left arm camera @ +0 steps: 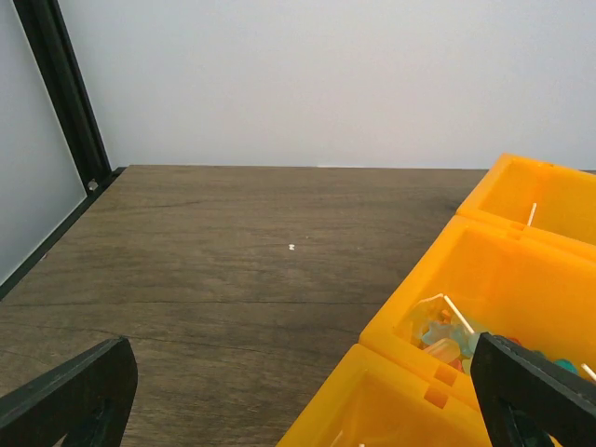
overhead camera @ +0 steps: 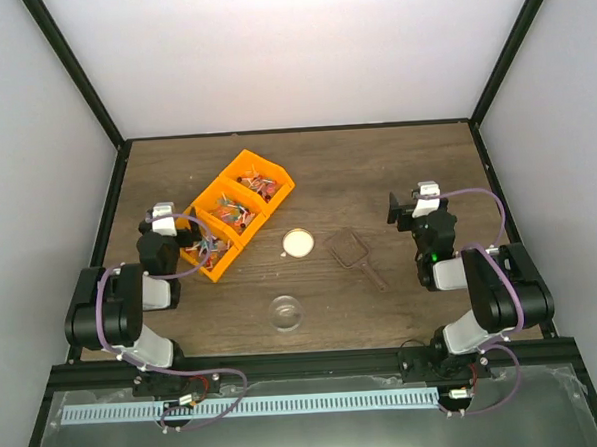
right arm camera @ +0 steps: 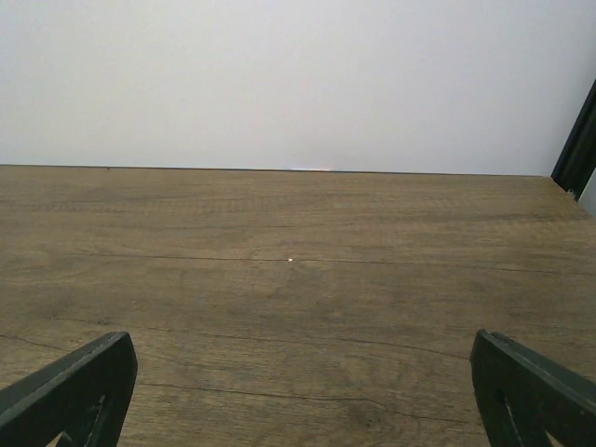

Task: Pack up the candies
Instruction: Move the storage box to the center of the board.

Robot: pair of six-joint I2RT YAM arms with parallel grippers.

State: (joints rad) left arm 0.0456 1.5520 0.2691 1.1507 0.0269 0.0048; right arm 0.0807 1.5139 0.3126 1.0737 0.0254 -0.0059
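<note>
candies [overhead camera: 236,219] in boxy orange bins [overhead camera: 217,272]

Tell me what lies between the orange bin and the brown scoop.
The round cream lid lies flat on the wood between the orange bin and the brown scoop, touching neither. The top external view shows it.

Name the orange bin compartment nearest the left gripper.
The end compartment at the row's near-left end, right beside the left gripper; the other two run diagonally away from it.

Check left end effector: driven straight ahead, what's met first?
Left end effector: centre line looks free, bare table to the back wall. Right finger may clip the orange bin; depth unclear.
</note>
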